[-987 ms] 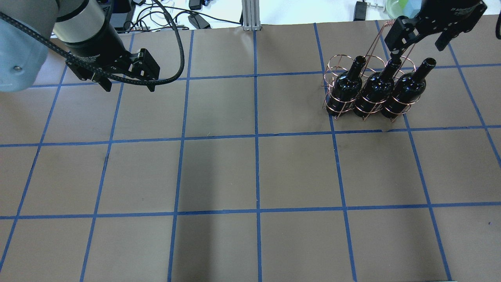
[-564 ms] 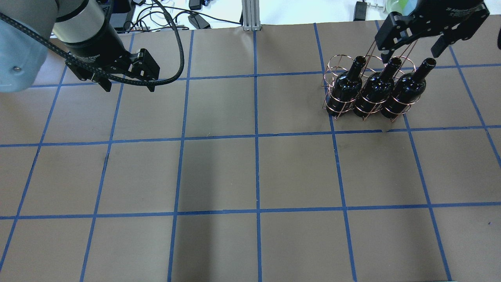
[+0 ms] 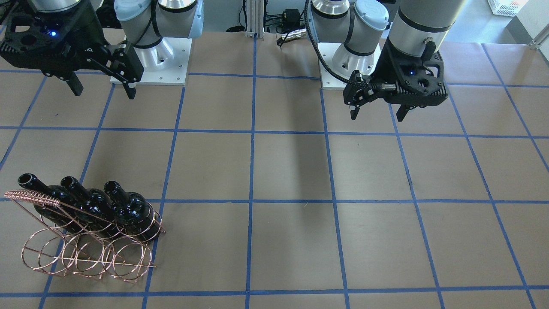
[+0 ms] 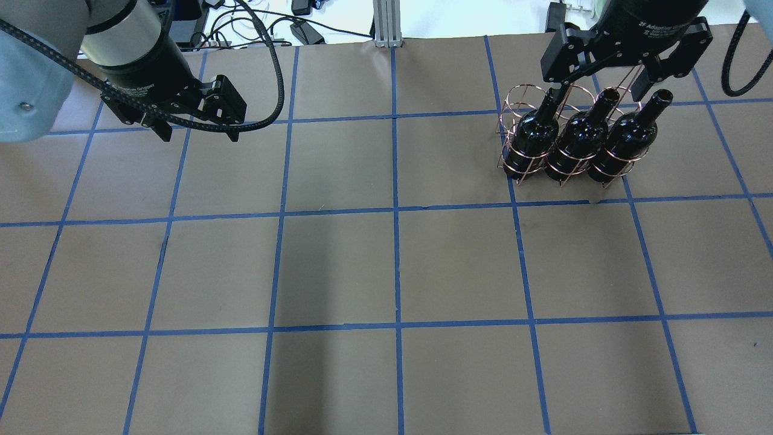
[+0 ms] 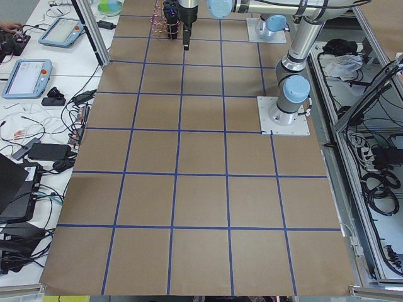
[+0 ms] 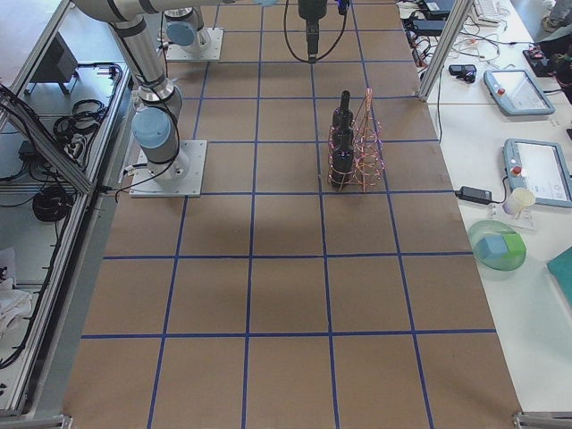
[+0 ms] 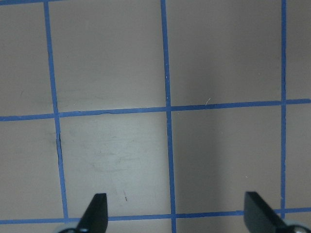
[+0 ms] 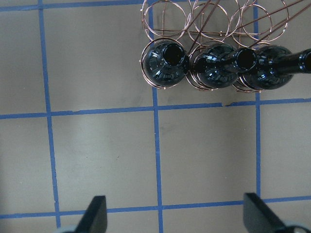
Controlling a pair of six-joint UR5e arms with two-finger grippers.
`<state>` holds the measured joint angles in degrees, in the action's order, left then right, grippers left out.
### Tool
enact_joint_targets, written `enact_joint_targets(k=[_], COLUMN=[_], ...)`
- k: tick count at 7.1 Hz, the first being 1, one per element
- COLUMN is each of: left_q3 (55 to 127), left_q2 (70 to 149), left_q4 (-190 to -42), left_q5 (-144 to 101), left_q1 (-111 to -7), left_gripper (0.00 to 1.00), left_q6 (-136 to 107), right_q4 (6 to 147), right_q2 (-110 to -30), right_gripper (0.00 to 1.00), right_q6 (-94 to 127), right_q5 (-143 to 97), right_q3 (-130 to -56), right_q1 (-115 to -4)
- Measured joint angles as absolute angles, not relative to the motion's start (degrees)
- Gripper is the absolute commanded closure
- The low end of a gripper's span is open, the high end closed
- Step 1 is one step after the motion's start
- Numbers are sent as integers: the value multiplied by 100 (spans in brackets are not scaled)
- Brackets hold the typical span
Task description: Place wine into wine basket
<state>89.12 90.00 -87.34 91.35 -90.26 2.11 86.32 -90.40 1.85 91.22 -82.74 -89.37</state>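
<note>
Three near-black wine bottles (image 4: pixel 534 136) (image 4: pixel 580 139) (image 4: pixel 625 142) stand side by side in the near row of rings of the copper wire wine basket (image 4: pixel 513 99), at the table's far right. They also show in the front view (image 3: pixel 128 206) and in the right wrist view (image 8: pixel 165 60). The basket's far row of rings (image 3: pixel 85 257) holds nothing. My right gripper (image 4: pixel 604 84) is open and empty, up above the basket, and touches nothing; it shows in the front view (image 3: pixel 104 91) too. My left gripper (image 4: pixel 198 136) is open and empty over bare table at the far left.
Brown paper with a blue tape grid covers the table. An aluminium post (image 4: pixel 386 24) and cables lie beyond its far edge. Both arm bases (image 3: pixel 150 56) stand on the robot's side. A green bowl (image 6: pixel 496 250) and tablets sit on a side bench.
My right gripper has moved to the left above the basket, still open and empty. The bottles, the basket and the left arm have not moved.
</note>
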Motion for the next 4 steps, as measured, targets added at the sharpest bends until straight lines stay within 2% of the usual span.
enact_joint_targets(k=[4], left_q3=[8894], left_q2=[8924], left_q4=[-8737], left_q5=[9120], left_q1=[-9035], left_gripper=[0], left_q6=[211], right_q4=[8629], right_q2=[-9027], right_gripper=[0], right_q6=[239], right_q5=[9118], right_q3=[-8282], right_q1=[-8939])
